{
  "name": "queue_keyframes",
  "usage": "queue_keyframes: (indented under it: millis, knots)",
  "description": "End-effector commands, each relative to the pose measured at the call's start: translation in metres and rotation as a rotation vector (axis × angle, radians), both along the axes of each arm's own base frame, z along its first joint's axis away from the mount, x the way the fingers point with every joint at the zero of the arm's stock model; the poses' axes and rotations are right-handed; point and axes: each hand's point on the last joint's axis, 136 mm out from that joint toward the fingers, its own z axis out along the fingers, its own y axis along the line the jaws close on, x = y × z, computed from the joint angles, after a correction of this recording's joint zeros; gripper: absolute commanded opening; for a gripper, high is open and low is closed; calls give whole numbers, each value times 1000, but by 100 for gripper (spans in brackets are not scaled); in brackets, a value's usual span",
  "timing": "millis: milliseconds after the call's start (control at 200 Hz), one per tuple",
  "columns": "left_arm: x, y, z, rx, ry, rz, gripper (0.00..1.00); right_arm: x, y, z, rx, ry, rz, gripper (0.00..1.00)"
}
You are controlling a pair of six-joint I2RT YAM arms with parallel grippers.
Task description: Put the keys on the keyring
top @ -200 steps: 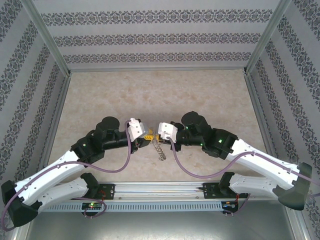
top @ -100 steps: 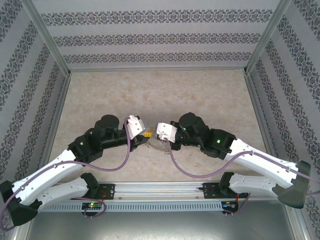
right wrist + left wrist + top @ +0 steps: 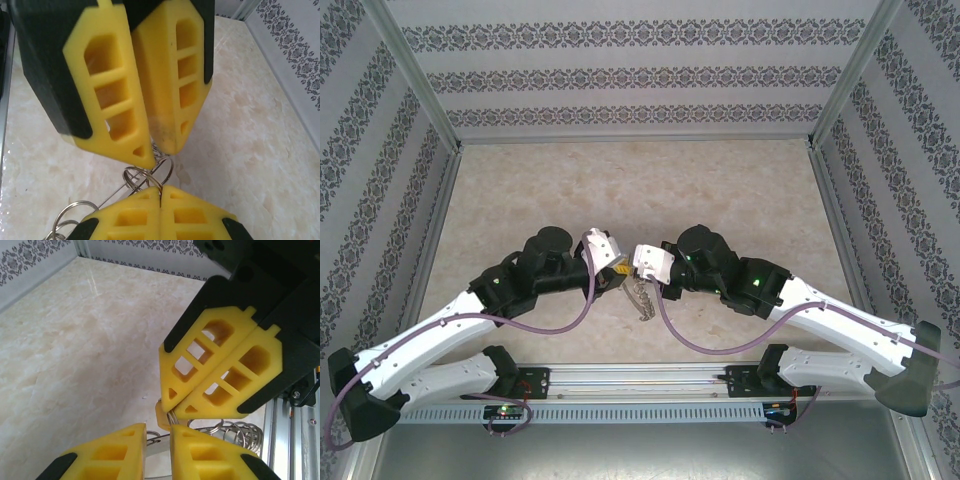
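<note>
Honestly, it's mid-threading: right pincer (image 3: 160, 191) is clamped shut on the keyring (image 3: 641, 300), which hangs off its tips. Left pincer (image 3: 158, 430) is nearly closed, with the right pincer's yellow fingertip (image 3: 161, 414) right at its tips; can't tell if it's gripping anything. Next needs a careful hook-on nudge.

The keyring (image 3: 640, 299) sits between left gripper (image 3: 619, 276) and right gripper (image 3: 633, 281), seemingly touching both.

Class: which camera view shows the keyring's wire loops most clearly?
Right wrist view: the keyring has its silver loops close and sharp. The left wrist view shows some loops low, partly hidden; the top external view shows a tiny grey cluster.
</note>
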Motion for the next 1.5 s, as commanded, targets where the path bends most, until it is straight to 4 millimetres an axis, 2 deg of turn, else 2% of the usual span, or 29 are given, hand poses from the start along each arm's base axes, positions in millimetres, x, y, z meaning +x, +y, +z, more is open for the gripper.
queue_keyframes:
  millis: [0,250,475,879,1084,1284,1494]
  knots:
    - [-8,-6,13,-27,11,-29,21,6,6,18,55,-28,-24,0]
    - [-8,-7,13,-32,25,-21,20,9,5,18,54,-31,-41,0]
    - [-16,-5,25,-86,13,-44,19,14,2,17,47,-33,-77,0]
    - [-9,-14,15,-77,43,-37,17,9,7,23,80,-7,-54,0]
    - [-6,-18,13,-78,56,-35,11,7,9,22,81,0,-42,0]
    - [-4,-19,9,-69,67,-28,10,8,9,20,79,6,-46,0]
    - [-10,-15,21,-117,65,-30,10,15,5,17,58,-10,-89,0]
